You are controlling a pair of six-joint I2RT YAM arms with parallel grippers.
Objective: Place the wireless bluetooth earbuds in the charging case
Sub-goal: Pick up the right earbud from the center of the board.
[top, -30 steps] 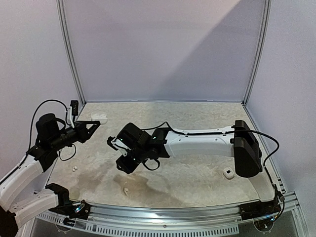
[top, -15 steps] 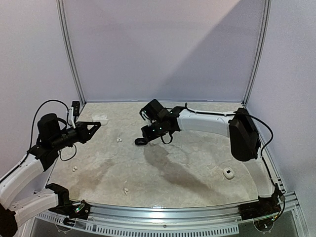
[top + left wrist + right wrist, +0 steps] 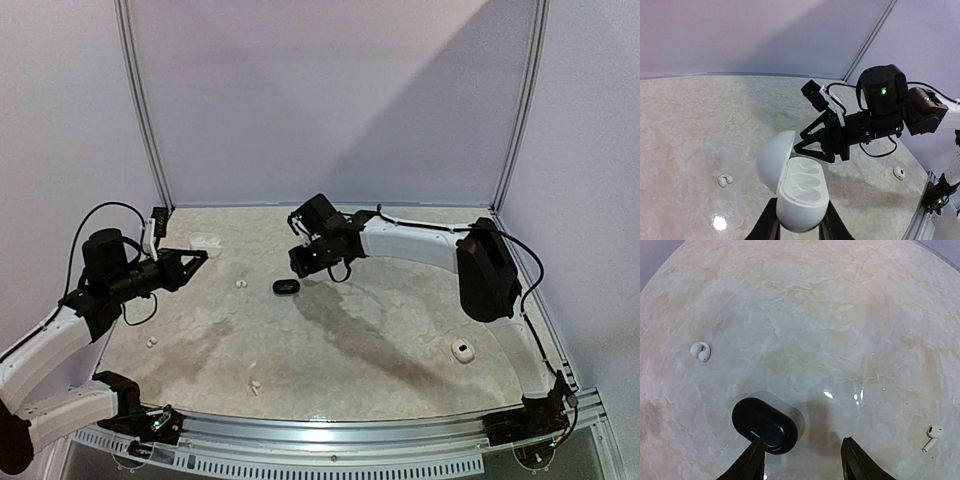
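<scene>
My left gripper (image 3: 196, 260) is shut on an open white charging case (image 3: 800, 192), lid tipped back and both wells empty, held above the table. My right gripper (image 3: 308, 258) is open and empty, hovering over a closed black case (image 3: 285, 288) that lies on the table. In the right wrist view this case (image 3: 765, 425) sits by the left fingertip (image 3: 754, 457), not between the jaws. White earbuds lie loose: one at centre left (image 3: 238, 283), two near the front left (image 3: 152, 342) (image 3: 253, 385). The right wrist view shows a hooked bud (image 3: 702, 351) and a stemmed bud (image 3: 932, 436). No black buds show.
A closed white case (image 3: 461, 350) lies at the front right, also in the left wrist view (image 3: 898, 172). A white shape (image 3: 207, 240) sits just beyond my left fingertips; I cannot tell whether it is the held case. Walls enclose the table on three sides.
My right arm swung from the front centre to the back with the black case, let it go on the table and drew back. My left gripper edged slightly right.
</scene>
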